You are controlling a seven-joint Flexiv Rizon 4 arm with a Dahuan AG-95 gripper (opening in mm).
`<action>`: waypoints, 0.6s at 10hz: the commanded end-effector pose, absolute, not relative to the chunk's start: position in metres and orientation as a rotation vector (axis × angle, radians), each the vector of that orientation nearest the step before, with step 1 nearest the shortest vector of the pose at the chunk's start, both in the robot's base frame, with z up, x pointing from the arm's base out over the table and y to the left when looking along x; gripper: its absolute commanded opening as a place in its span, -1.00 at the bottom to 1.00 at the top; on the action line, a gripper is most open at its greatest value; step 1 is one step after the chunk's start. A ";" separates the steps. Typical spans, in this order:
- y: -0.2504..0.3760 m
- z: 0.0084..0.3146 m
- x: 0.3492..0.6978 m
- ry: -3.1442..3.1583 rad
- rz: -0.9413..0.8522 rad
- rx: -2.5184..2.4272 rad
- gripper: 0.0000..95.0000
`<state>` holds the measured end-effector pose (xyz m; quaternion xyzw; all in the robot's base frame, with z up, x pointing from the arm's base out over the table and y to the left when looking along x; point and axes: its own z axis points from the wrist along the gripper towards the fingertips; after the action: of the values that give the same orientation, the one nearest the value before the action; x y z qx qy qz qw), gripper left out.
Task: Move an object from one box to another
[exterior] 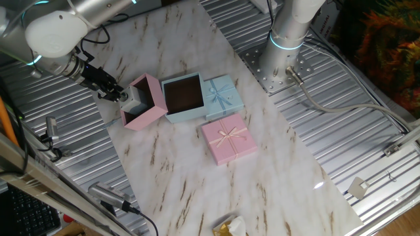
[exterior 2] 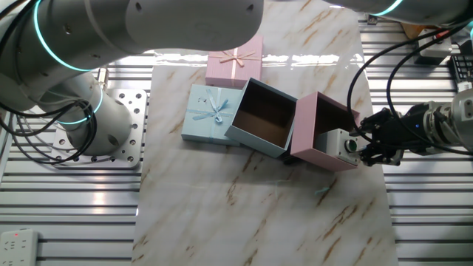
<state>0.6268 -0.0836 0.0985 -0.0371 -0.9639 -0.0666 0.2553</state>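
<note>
Reaching in from the table's edge, my gripper (exterior 2: 360,147) has its dark fingers (exterior: 113,92) closed around the small white object (exterior 2: 338,144), whose dark green round part faces the fingers. The object sits at the open mouth of the pink box (exterior: 146,100), which is tipped over on its side so its dark brown lining faces my gripper. From the other fixed view the object seems to rest partly inside the box opening, though I cannot tell whether it touches the lining. Just beside the pink box, touching its back, stands the light blue box (exterior: 183,96), upright and open with a brown interior. Against its far side lies a flat light blue lid (exterior: 223,94) with a ribbon bow, and near that a flat pink lid (exterior: 228,138) with a cream bow. All rest on a marble-patterned table (exterior: 262,190).
</note>
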 end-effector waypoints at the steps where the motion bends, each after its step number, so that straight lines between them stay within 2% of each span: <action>1: -0.084 0.098 0.627 -2.616 -0.181 -0.100 -0.20; 6: -0.085 0.096 0.626 -2.614 -0.181 -0.095 -0.20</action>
<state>0.6258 -0.0851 0.0965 -0.0352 -0.9632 -0.0666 0.2581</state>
